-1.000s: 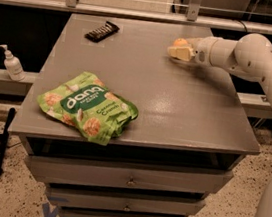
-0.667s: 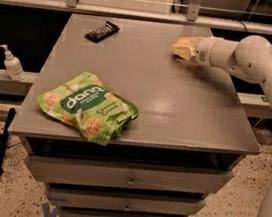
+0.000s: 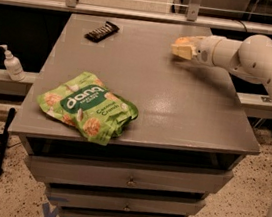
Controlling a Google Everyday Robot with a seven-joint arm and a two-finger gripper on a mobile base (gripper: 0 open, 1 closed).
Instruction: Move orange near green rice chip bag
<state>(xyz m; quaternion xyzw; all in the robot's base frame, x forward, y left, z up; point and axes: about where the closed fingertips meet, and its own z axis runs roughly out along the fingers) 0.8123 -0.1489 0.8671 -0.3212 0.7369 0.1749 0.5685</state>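
Note:
The green rice chip bag (image 3: 89,106) lies flat at the front left of the grey table (image 3: 176,106), with white "dang" lettering facing up. My gripper (image 3: 182,47) reaches in from the right and sits over the table's back right part, far from the bag. It is shut on the orange (image 3: 181,39). Only a small orange patch of the fruit shows above the pale fingers (image 3: 183,50); the rest is hidden by them.
A small dark wrapped candy bar (image 3: 102,31) lies at the table's back left. A sanitiser pump bottle (image 3: 12,64) stands on a ledge to the left of the table. Drawers (image 3: 128,180) sit below the tabletop. A rail (image 3: 139,14) runs behind the table.
My gripper has barely moved, staying at the back right of the table. The bag and the candy bar have not moved.

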